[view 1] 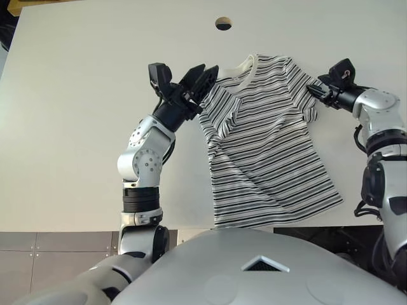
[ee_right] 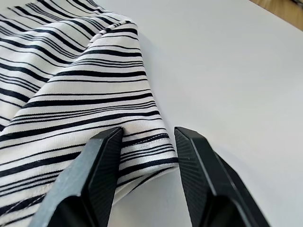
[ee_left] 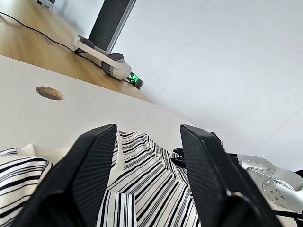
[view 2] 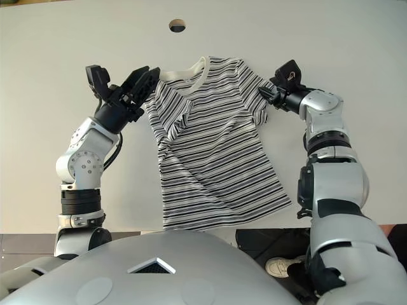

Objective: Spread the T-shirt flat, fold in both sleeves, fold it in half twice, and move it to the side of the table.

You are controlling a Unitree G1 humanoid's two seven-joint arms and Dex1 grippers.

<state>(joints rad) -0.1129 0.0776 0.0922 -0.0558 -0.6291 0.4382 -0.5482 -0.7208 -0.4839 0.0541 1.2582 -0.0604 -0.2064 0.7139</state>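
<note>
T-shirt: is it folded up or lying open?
Lying open, not folded up. The T-shirt shows from collar to hem on the table, a little wrinkled.

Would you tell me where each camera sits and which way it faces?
Left eye: on the head, facing forward and down at the table and T-shirt; both arms show, left gripper at one shoulder, right gripper at the opposite sleeve.
Right eye: its stereo twin, same scene.
Left wrist: on that wrist, looking past its open fingers across the T-shirt toward the right arm.
Right wrist: on that wrist, looking down between its open fingers at the sleeve hem.
Shared: eye views and left wrist both show the table's hole.
</note>
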